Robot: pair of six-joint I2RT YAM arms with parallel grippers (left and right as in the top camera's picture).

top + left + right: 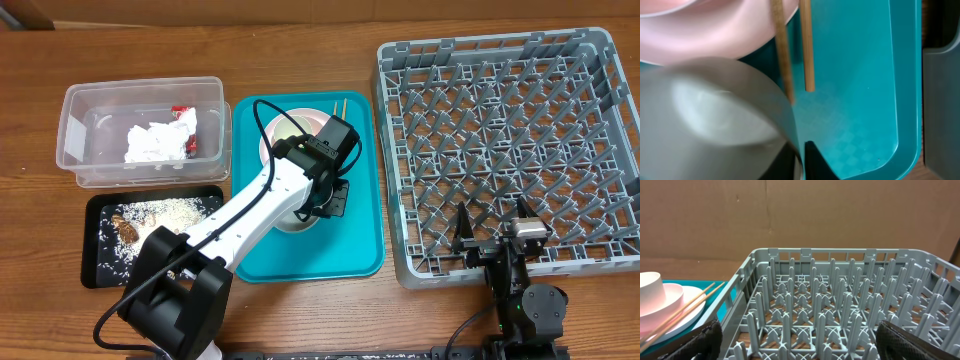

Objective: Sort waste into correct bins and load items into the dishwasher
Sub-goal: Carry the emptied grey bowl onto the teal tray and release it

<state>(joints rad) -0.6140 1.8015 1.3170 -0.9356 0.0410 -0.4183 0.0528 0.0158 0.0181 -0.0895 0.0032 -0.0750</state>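
Note:
In the left wrist view my left gripper (804, 152) is shut on the thin rim of the grey bowl (715, 110), one dark finger (815, 161) outside the wall. From overhead this gripper (325, 200) hangs over the bowl (293, 218) on the teal tray. Two chopsticks (806, 45) lie across the pink plate (715, 35). The pink bowl (308, 122) is behind the arm. A white cup (649, 286) stands in the pink bowl. My right gripper (495, 235) stands open and holds nothing at the front edge of the dishwasher rack (500, 150).
The clear tub (75, 130) holds the white napkin (155, 142) and red wrapper (190, 145). The black tray (95, 260) carries food scraps (150, 220). The teal tray (350, 255) lies between the bins and the rack. Upright pegs (840, 305) fill the rack.

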